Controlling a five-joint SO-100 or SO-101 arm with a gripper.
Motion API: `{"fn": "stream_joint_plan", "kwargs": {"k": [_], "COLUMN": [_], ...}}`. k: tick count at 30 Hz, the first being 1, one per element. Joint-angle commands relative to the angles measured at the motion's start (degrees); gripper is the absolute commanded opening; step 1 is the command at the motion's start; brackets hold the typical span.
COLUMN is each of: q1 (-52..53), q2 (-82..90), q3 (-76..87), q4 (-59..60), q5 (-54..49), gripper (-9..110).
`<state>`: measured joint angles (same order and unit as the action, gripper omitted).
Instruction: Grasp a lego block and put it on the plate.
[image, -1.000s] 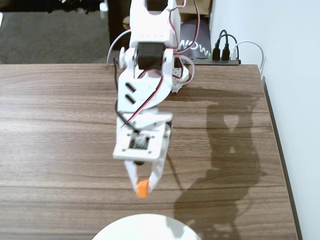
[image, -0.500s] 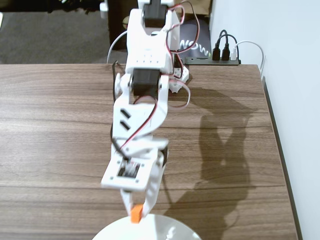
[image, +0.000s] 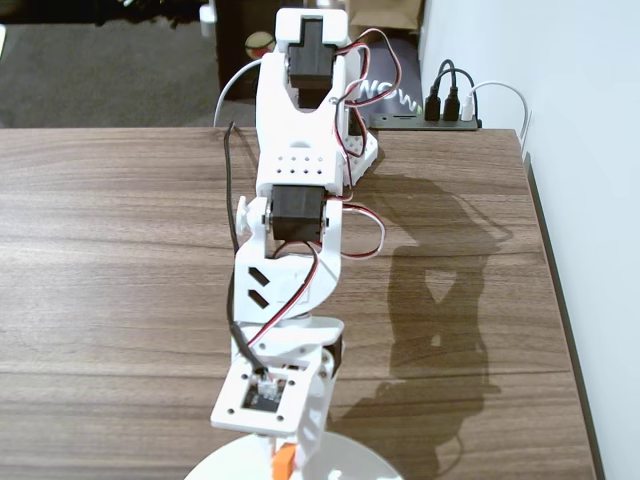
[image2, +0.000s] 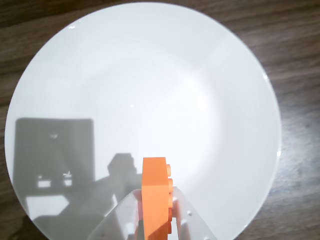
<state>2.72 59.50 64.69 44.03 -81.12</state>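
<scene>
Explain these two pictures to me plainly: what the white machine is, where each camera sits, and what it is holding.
The white machine is a small robot arm standing on a wooden table. The fixed view looks down at it from in front. The wrist view comes from a camera riding on the arm, looking down past its gripper. That two-fingered gripper is shut on a small orange lego block, held over a plain white plate, which has nothing else on it.

Lego block (image2: 155, 192) in end effector (image2: 156, 220), above plate (image2: 150, 75).

Glossy smooth white plate (image2: 210, 65), matt orange plastic lego block (image2: 155, 192), wood-grain table (image: 110, 250).
</scene>
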Motion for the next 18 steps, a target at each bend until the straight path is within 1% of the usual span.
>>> {"fn": "stream_joint_plan", "kwargs": {"k": [1, 15, 18], "q1": [-0.8, -1.5, -1.2], "q2": [0.3, -0.8, -1.1], "q3": [-2.9, -3.0, -3.0], "q4": [0.4, 1.6, 1.7], "q5": [0.4, 1.3, 1.3], "gripper": [3, 4, 9]}}
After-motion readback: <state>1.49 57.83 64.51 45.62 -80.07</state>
